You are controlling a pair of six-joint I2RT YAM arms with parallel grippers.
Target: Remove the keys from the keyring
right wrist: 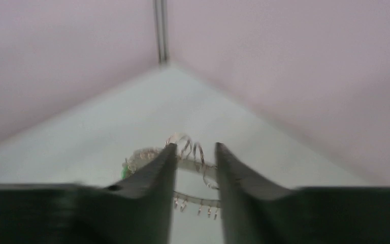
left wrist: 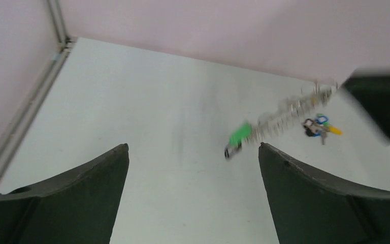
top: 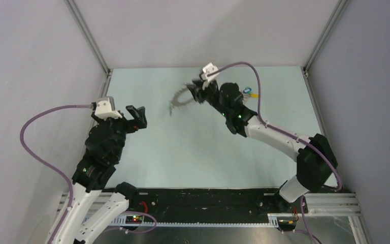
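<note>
Toward the far middle of the surface (top: 193, 152), the keyring (top: 181, 100) is right at the tip of the right hand (top: 193, 91). It is blurred, and its fringe of keys (top: 174, 107) spreads out to the near left of that hand. From the left wrist we see the keyring edge-on. It is a slanted streak whose long axis runs from a green-headed key (left wrist: 240, 133) at its low left end up to the right, toward the dark right arm (left wrist: 381, 107). The right wrist shows us the keyring as a loop: its band crosses the narrow gap between the two fingers (right wrist: 155, 173), and small keys hang from the lower arc. Those fingers stand a little apart; whether they pinch the keyring we cannot tell. A small clump of loose keys (top: 249, 93), with blue and yellow heads among them, lies on the surface just beyond the right arm, apart from the keyring. Only the top and left wrist views show it. The left hand (top: 137, 116) hangs over the left side, well apart from the keyring, its fingers spread wide. Any marks on the keys are too blurred to read.
</note>
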